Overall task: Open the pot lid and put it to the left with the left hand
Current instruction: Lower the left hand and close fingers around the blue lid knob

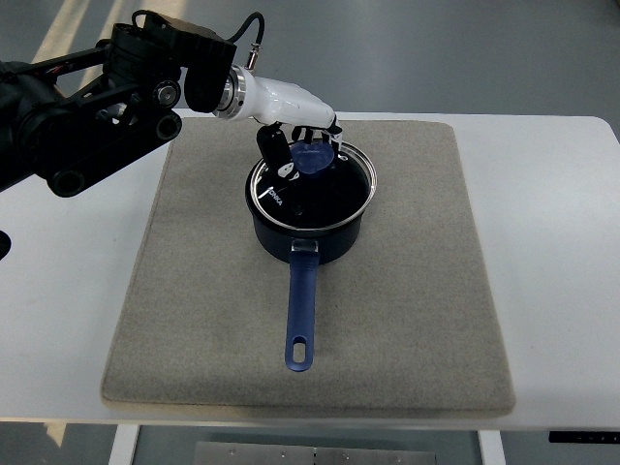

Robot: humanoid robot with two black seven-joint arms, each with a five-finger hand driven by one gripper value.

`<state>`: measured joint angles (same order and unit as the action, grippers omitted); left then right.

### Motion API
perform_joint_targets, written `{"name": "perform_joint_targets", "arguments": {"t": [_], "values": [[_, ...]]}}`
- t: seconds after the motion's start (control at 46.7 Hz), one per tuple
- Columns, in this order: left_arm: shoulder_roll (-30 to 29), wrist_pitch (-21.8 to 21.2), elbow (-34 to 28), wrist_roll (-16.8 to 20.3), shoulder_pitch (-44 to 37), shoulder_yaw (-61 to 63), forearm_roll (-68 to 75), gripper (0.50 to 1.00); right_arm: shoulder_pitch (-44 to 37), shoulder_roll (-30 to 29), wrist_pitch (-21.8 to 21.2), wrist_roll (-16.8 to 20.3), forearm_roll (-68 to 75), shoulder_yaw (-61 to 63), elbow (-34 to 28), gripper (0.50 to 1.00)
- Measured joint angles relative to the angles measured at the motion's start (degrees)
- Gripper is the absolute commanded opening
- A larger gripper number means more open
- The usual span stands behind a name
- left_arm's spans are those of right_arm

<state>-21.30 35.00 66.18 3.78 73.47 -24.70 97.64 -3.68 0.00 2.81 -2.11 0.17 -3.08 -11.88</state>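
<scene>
I see the left hand (295,131) reaching in from the top-left corner, fingers curled round the blue knob (311,158) of the glass lid (312,184); looks clamped on it. Lid sits tilted on the dark blue pot (308,235), far edge raised. Pot stands on the grey mat (194,291), nearer its far edge, approx mid-width, w/ its handle (301,315) pointing toward the near edge. Mat lies on the white worktop (552,242).

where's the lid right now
In the top view the lid sits on the pot, mid-mat, with the left hand at its knob.
</scene>
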Motion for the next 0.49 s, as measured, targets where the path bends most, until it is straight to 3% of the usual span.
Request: {"name": "perform_joint_targets", "arguments": {"t": [0.493], "values": [[-0.7,0.0,0.0,0.1,1.2,-0.1,0.0,0.5,0.0,0.0,0.0,0.0,0.0,0.0,0.0,0.915]]}}
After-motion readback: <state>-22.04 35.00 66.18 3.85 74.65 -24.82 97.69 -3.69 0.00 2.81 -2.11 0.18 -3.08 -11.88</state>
